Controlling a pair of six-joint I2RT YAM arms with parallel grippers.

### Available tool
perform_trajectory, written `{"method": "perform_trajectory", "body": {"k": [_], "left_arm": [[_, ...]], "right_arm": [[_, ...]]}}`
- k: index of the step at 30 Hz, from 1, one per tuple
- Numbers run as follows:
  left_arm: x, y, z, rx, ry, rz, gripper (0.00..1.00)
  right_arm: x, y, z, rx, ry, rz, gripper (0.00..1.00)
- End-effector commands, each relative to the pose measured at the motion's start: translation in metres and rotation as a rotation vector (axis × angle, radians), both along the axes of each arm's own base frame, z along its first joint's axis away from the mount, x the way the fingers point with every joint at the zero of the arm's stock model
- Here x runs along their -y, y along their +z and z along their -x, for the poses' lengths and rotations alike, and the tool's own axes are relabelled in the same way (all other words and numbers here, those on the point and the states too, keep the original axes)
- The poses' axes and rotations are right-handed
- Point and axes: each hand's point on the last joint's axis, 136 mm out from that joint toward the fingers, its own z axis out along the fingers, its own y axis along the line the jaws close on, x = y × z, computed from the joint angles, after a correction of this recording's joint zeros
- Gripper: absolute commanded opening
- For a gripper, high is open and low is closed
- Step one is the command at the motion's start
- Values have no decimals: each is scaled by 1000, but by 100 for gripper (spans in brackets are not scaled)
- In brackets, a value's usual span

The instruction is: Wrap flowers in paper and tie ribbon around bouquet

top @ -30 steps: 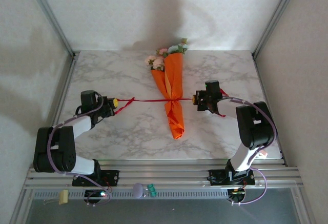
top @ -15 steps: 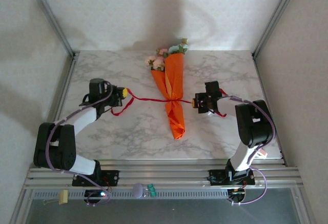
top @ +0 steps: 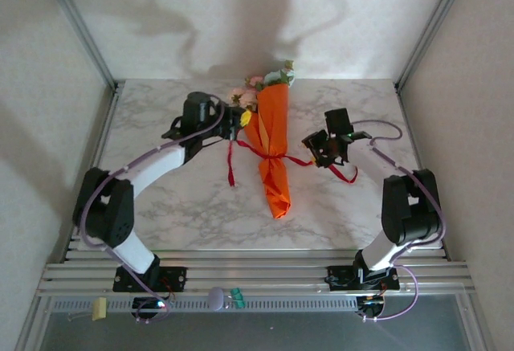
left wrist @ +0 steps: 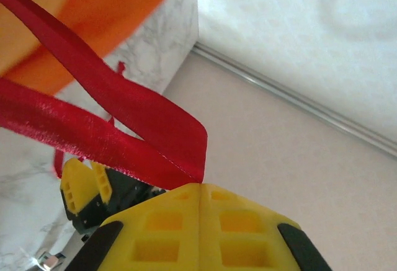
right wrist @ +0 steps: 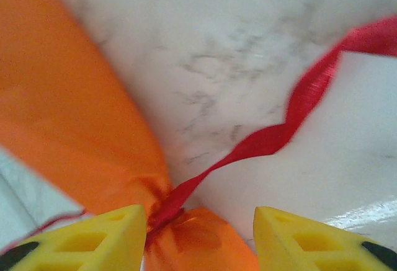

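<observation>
The bouquet [top: 273, 146] lies in the middle of the table, an orange paper [right wrist: 68, 97] cone with the flowers [top: 265, 82] sticking out of its far end. The red ribbon [top: 277, 157] is cinched round its waist. My left gripper [top: 241, 117] is beside the cone's upper left and shut on one ribbon end [left wrist: 124, 122], its fingertips [left wrist: 180, 196] pressed together. From there a strand hangs down. My right gripper [top: 314, 145] is just right of the knot [right wrist: 160, 208], open, and the other ribbon end [right wrist: 267, 139] runs loose between its fingers.
The marble table [top: 177, 198] is walled at the back and has metal rails at both sides. The ribbon's free tail [top: 347, 176] lies on the table under my right wrist. The cone's pointed tip [top: 278, 206] points toward the near edge.
My left gripper has swung up and right to the bouquet's top, carrying its ribbon end. My right gripper has opened, let go of its ribbon end and lifted slightly.
</observation>
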Motion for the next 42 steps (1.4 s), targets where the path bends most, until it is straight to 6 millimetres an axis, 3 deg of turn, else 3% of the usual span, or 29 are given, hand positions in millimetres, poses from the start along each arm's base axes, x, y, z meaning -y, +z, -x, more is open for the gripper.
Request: {"method": "perform_trajectory", "body": {"k": [1,7,14,19,29,35,42], "left_arm": [[37,5,-10,16,-84,32,0],[92,-5,-26,19,-210,-22,0],[129,-37,-24,-23,-299,-63,0],[148,-50,-29,-7,-348,-80,0],[162,-85,-41,-14,-383,-103,0],[165,-77,-40,-5,-405,-149,37],[151,-75,-27,-45,-392,-218,51]], "right_arm": [[-6,38,-8,199,238,134,49],[0,59,-2,256,373,237,48],[-5,60,4,272,417,209,48],[-7,58,5,268,418,192,47],[-8,56,9,252,404,168,47],[-2,54,12,221,371,164,47],[5,53,2,201,303,116,48]]}}
